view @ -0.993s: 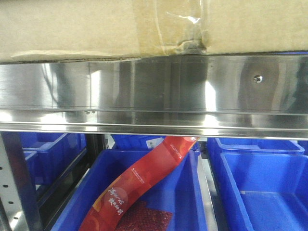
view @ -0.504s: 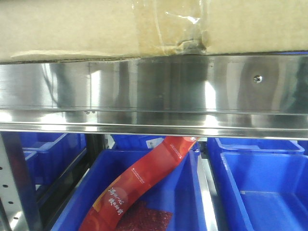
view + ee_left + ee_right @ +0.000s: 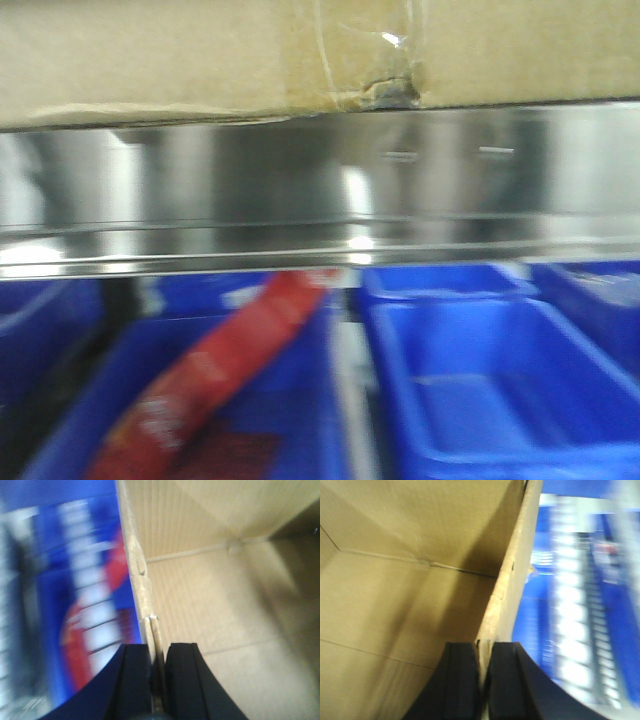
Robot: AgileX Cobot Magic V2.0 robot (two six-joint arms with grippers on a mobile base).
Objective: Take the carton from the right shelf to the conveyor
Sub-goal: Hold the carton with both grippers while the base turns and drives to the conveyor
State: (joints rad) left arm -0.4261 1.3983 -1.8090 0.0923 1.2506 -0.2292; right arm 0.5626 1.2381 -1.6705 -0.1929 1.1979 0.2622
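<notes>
Blue bins (image 3: 480, 380) behind; left hand (image 3: 158, 655), right hand (image 3: 483, 652) pinch carton (image 3: 215, 595) walls.

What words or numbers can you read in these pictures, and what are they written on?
Nothing can be read here.
On the red packet in the blue bin: pale marks, too blurred to read.
On the carton: no print shows, only clear tape.
On the steel shelf rail: no label shows.
In the left wrist view: white and red patches on blue, too blurred to read.
</notes>
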